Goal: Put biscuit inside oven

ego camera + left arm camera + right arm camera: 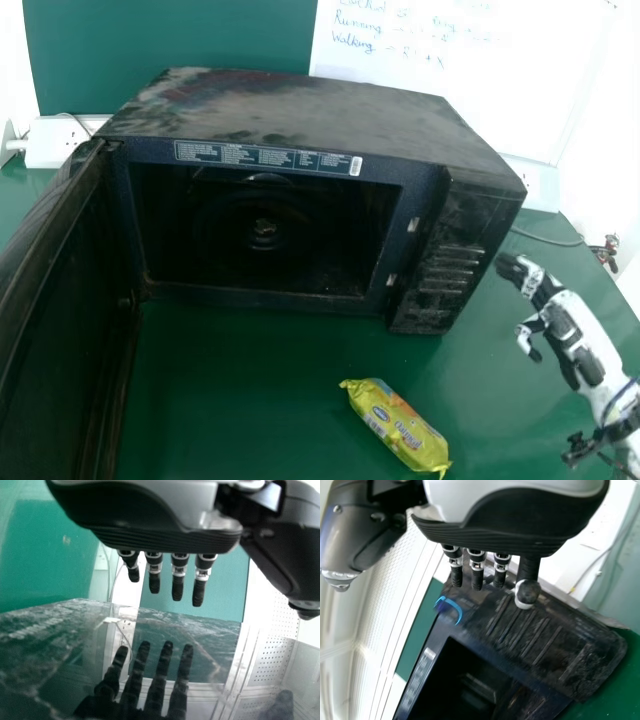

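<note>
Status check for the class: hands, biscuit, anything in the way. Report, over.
Left hand open; right hand open, right of oven. Biscuit packet on table, outside oven. Door swung open, not blocking the opening.

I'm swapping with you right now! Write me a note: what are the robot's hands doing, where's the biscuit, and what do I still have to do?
Left hand: open and empty, fingers straight, over a shiny surface.
Right hand: open and empty, beside the oven, on the robot's right.
Biscuit packet: on the green table, in front of the oven.
Done: oven door is open.
Left to do: pick up the packet and put it inside. The right hand looks nearer.
</note>
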Tool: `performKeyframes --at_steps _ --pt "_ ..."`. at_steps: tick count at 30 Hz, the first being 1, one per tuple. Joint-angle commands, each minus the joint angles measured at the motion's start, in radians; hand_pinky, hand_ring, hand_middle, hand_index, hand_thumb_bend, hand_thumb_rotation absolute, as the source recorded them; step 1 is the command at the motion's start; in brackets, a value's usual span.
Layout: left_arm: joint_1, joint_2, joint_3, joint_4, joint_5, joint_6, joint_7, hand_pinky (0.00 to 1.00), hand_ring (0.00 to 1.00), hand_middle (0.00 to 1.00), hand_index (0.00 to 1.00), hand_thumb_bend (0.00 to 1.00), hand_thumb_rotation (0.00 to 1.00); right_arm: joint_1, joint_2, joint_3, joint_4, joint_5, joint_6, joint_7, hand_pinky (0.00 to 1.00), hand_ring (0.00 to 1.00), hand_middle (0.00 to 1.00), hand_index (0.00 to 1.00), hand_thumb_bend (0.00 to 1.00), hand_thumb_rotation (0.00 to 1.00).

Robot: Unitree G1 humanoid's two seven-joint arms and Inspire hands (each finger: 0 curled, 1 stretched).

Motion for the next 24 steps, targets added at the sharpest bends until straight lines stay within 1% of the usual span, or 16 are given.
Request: performKeyframes --at_steps 1,3,5,7,10,13,14,18,19,22,24 --pt "0.011 0.0 -0.007 -0.014 0.004 0.001 0.002 0.73 0.85 0.88 0.88 1.0 1.0 0.024 -0.029 0.011 -0.04 -0.064 -0.077 -0.012 0.0 1.0 1.0 1.0 1.0 0.92" --pt "0.01 0.001 -0.007 -0.012 -0.003 0.004 0.0 0.74 0.85 0.88 0.88 1.0 1.0 0.033 -0.039 0.017 -0.059 -0.092 -0.099 -0.019 0.0 1.0 1.0 1.0 1.0 0.91" --pt "0.009 0.001 -0.007 -0.009 -0.005 0.002 0.0 0.72 0.83 0.87 0.86 1.0 0.99 0.037 -0.047 0.025 -0.07 -0.109 -0.118 -0.025 0.0 1.0 1.0 1.0 0.99 0.9" --pt "0.009 0.003 -0.005 -0.006 0.0 -0.002 -0.001 0.69 0.81 0.86 0.86 0.99 1.0 0.036 -0.054 0.035 -0.074 -0.142 -0.15 -0.036 0.0 1.0 1.0 1.0 0.99 0.91" --pt "0.007 0.003 -0.005 -0.006 -0.001 0.002 0.002 0.65 0.79 0.86 0.86 1.0 1.0 0.04 -0.068 0.049 -0.091 -0.2 -0.174 -0.061 0.0 1.0 1.0 1.0 0.99 0.9" --pt "0.005 0.008 -0.003 0.004 -0.002 -0.006 -0.01 0.63 0.78 0.86 0.86 1.0 1.0 0.045 -0.088 0.061 -0.129 -0.252 -0.168 -0.08 0.0 1.0 1.0 1.0 0.98 0.9" --pt "0.004 0.008 -0.003 0.006 -0.004 -0.006 -0.012 0.63 0.79 0.86 0.87 1.0 1.0 0.05 -0.097 0.064 -0.147 -0.272 -0.152 -0.085 0.0 1.0 1.0 1.0 0.98 0.9" --pt "0.004 0.005 -0.004 0.005 0.006 -0.007 -0.006 0.69 0.83 0.89 0.89 1.0 0.99 0.074 -0.138 0.073 -0.212 -0.334 -0.078 -0.086 0.0 1.0 1.0 1.0 0.98 0.89" --pt "0.004 0.004 -0.006 0.001 0.01 -0.006 -0.003 0.73 0.85 0.91 0.9 1.0 1.0 0.079 -0.148 0.076 -0.221 -0.35 -0.068 -0.086 0.0 1.0 1.0 1.0 0.99 0.9" --pt "0.006 0.004 -0.008 -0.002 0.02 -0.006 0.001 0.75 0.86 0.92 0.91 1.0 1.0 0.091 -0.168 0.084 -0.25 -0.412 -0.06 -0.097 0.0 1.0 1.0 1.0 0.99 0.9" --pt "0.006 0.002 -0.009 -0.003 0.021 -0.006 0.002 0.76 0.87 0.92 0.91 1.0 1.0 0.094 -0.176 0.092 -0.26 -0.448 -0.073 -0.107 0.0 1.0 1.0 1.0 0.98 0.91"
